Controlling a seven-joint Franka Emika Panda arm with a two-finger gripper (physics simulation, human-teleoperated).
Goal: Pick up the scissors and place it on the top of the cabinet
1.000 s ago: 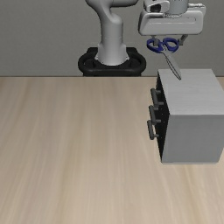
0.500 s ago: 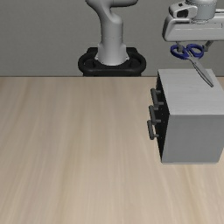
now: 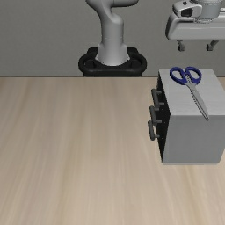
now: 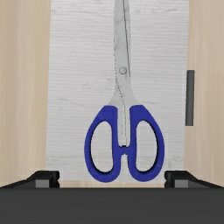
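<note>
Scissors flat on the grey top of the cabinet, free of any grip. Blue handle loops toward 11 o'clock in the exterior view. Steel blades closed, pointing toward 5 o'clock, tips at the top's edge. In the wrist view, scissors lengthwise along the cabinet top, loops nearest the fingertips. End effector above the scissors and well apart from them, fingers spread wide, nothing held between them. Cabinet at 3 o'clock on the worktop, drawer fronts with dark handles facing 9 o'clock. Robot base at 12 o'clock, beyond the worktop's far edge.
</note>
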